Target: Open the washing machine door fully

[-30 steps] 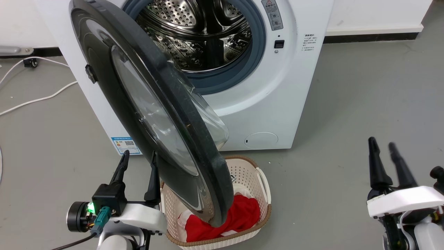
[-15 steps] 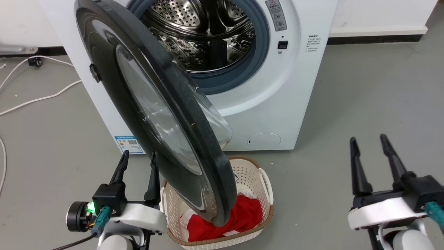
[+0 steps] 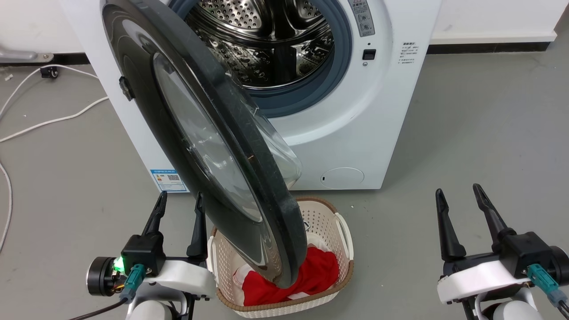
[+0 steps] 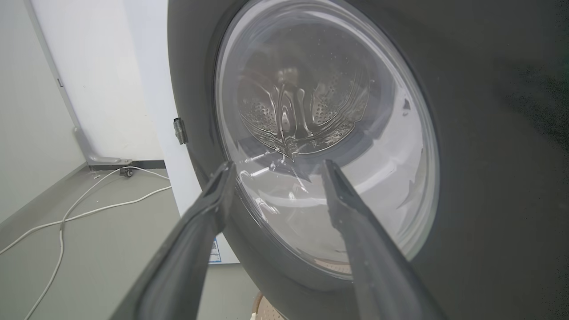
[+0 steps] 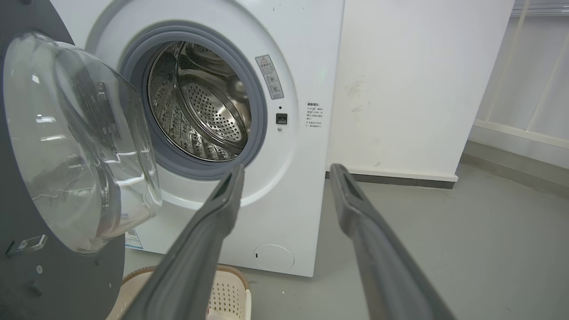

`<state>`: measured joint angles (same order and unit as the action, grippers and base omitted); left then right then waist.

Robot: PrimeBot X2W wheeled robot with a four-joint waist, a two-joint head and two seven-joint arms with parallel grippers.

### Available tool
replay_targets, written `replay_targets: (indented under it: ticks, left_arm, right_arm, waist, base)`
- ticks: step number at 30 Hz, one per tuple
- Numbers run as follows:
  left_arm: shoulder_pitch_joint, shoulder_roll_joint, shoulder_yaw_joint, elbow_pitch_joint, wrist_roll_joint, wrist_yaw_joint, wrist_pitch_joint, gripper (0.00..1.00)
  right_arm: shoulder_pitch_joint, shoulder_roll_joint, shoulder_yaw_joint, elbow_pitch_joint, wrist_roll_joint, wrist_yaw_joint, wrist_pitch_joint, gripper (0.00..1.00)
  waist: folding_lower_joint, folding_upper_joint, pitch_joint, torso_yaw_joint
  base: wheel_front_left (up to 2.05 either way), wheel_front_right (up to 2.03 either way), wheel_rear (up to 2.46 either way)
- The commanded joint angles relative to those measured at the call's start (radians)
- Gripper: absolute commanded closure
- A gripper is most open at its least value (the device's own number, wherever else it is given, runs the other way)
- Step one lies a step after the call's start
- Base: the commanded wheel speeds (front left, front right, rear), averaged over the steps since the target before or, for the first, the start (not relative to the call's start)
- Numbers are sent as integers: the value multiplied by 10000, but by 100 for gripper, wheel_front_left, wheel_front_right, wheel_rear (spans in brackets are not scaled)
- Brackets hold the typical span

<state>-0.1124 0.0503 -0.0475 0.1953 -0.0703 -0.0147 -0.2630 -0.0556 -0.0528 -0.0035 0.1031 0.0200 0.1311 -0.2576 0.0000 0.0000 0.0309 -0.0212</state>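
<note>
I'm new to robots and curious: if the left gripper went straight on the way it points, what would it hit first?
Probably the washing machine door: the left gripper, open, points at the outer face of its glass window. How near it is, I cannot tell.

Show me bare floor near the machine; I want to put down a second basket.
The widest free patch is the grey floor right of the washing machine, ahead of the right gripper. Left of the machine, white cables cross the floor. Under the washing machine door it is crowded: basket, left gripper.
</note>
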Motion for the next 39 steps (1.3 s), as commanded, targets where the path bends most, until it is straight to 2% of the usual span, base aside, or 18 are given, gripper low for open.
replay_targets:
  ticks: [1,7,8,9,10,26,39]
  left_arm:
    - [-82,0,10,-5,42,14,-24,0]
    - [-95,0,4,38,19,-40,-24,1]
    - [-108,0,6,48,-8,-88,-24,31]
    - [-121,-1,-4,53,-34,-116,-24,69]
    - [-131,-1,7,61,-40,-161,-24,100]
    - [-397,-1,106,-851,-115,-195,-24,100]
    - [-1233,1,-49,-3668,-43,0,-24,100]
  right_arm:
    - [30,42,9,73,82,-6,-44,0]
    - [-33,44,56,177,204,-6,-56,0]
    - [-43,45,62,184,213,-6,-57,0]
    - [-56,45,64,185,237,-6,-60,0]
    - [-68,44,69,192,250,-6,-63,0]
    - [-161,46,61,227,274,-6,-80,0]
    - [-137,43,-3,221,305,-6,-83,0]
  waist:
    - [0,0,4,-2]
    - [0,0,17,-14]
    - [0,0,19,-16]
    - [0,0,22,-16]
    - [0,0,30,-17]
    - [0,0,49,29]
    - [0,0,75,49]
  base:
    - [0,0,0]
    - [0,0,0]
    - [0,0,0]
    - [0,0,0]
    - [0,0,0]
    - [0,0,0]
    - [0,0,0]
